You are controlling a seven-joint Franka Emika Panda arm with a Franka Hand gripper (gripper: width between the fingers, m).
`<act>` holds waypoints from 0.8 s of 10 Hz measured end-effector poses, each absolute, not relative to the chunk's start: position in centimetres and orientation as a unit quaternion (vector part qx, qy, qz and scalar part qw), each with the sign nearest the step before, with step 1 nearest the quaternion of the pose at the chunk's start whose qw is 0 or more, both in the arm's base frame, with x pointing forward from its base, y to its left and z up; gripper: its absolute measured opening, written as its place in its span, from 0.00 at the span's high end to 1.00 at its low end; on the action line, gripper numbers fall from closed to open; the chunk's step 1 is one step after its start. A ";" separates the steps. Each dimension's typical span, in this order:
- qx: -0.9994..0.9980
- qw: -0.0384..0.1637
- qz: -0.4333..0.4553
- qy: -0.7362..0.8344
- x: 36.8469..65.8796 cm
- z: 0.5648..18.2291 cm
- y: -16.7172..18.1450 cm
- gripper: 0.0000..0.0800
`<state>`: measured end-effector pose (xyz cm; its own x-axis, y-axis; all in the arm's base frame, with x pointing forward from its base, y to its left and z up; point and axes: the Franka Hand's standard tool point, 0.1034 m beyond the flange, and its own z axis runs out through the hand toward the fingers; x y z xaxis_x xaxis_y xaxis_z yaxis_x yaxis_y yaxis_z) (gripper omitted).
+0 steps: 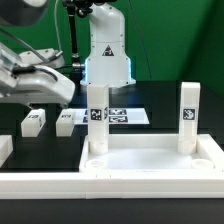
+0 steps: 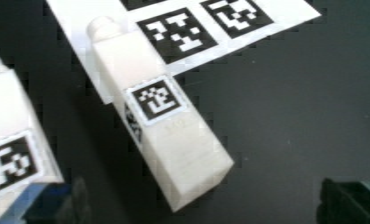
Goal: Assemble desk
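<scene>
The white desk panel (image 1: 150, 158) lies at the front with a raised rim. Two white legs stand upright in its far corners, one (image 1: 97, 125) on the exterior view's left and one (image 1: 188, 118) on the right. Two loose tagged legs lie on the black table, one (image 1: 33, 122) further left and one (image 1: 66, 121) beside it. My gripper (image 1: 52, 92) hovers above them, open and empty. In the wrist view a lying leg (image 2: 168, 125) reaches between my spread fingers, and my gripper (image 2: 196, 205) is not touching it. A second leg (image 2: 8, 135) lies beside it.
The marker board (image 1: 122, 115) lies flat behind the panel and also shows in the wrist view (image 2: 200, 25). White border rails run along the front (image 1: 110, 185) and the exterior view's left (image 1: 5, 150). The robot base (image 1: 108, 55) stands at the back.
</scene>
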<state>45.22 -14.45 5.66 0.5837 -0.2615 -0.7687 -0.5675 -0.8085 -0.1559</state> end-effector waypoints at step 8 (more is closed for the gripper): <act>-0.858 0.197 0.415 0.229 44.0 2.5 -12.5 0.19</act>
<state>43.99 -12.54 2.47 0.5513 -0.2303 -0.8019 -0.5563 -0.8178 -0.1476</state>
